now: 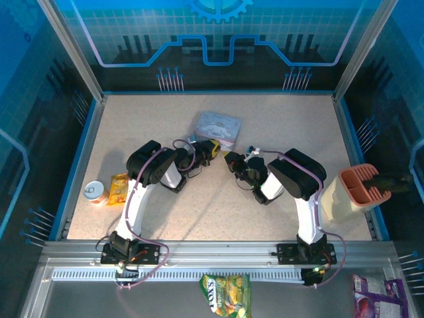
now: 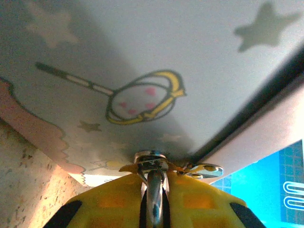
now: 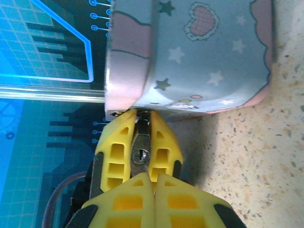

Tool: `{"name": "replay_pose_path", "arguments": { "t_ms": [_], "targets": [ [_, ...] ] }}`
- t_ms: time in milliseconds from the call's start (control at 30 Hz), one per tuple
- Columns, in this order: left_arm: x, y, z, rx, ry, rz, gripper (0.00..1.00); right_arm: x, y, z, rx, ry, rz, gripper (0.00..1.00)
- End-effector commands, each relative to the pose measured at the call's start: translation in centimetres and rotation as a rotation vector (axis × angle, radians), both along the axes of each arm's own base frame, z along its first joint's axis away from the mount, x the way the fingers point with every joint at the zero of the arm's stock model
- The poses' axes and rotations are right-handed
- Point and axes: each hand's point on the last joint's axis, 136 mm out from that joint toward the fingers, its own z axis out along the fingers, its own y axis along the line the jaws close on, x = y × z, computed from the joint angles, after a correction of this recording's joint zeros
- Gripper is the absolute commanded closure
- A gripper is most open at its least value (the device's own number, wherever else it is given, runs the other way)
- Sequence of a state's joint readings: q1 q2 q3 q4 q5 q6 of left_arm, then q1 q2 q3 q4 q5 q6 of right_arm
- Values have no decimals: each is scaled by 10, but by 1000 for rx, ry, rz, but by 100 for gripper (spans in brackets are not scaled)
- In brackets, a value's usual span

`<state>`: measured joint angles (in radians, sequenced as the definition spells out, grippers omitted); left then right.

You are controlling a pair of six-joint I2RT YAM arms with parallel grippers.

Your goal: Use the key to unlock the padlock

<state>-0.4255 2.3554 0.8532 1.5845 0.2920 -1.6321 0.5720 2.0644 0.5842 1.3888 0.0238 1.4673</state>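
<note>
The padlock (image 3: 141,154) is a small silver body pinched between the yellow fingers (image 3: 118,142) of my left gripper (image 1: 213,151), its round keyhole facing the right wrist camera. In the left wrist view the padlock (image 2: 154,187) stands between those fingertips, left gripper (image 2: 153,178) shut on it, hard against the grey tin (image 2: 190,57). A small silver holed piece (image 2: 205,168) sticks out beside its top. My right gripper (image 3: 153,176) is shut, fingertips pressed together just below the keyhole. I cannot make out the key. Both grippers meet in front of the tin (image 1: 218,128), right gripper (image 1: 233,162) on the right.
A small can (image 1: 97,192) and a yellow snack packet (image 1: 119,189) lie at the left. A beige and orange holder (image 1: 354,192) stands at the right edge. A green snack bag (image 1: 225,291) and a purple bag (image 1: 374,295) lie in front of the bases.
</note>
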Motion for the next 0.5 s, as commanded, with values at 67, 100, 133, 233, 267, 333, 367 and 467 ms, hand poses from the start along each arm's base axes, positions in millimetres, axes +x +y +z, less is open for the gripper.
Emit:
{"name": "replay_pose_path", "arguments": {
  "t_ms": [67,100,133,233,267,333,367,467],
  "targets": [
    [-36,3,-104,102,338,-35,100,8,-3,6,23,-25,-22,100],
    [-36,3,-103,102,337,-35,100,8,-3,6,23,-24,-25,100],
    [-36,3,-103,102,336,-35,100,8,-3,8,26,-27,-24,100],
    [-36,3,-104,104,337,-36,100,8,-1,15,35,-42,-15,100],
    [-36,3,-103,104,336,-36,100,9,-1,18,39,-46,-19,100],
    [-37,3,-104,107,336,-35,100,8,-3,20,43,-49,-24,100],
    [-37,3,-104,107,336,-36,100,9,-3,21,47,-48,-28,100],
    [-37,4,-105,110,336,-34,100,8,-1,23,55,-45,-19,100]
  ]
}}
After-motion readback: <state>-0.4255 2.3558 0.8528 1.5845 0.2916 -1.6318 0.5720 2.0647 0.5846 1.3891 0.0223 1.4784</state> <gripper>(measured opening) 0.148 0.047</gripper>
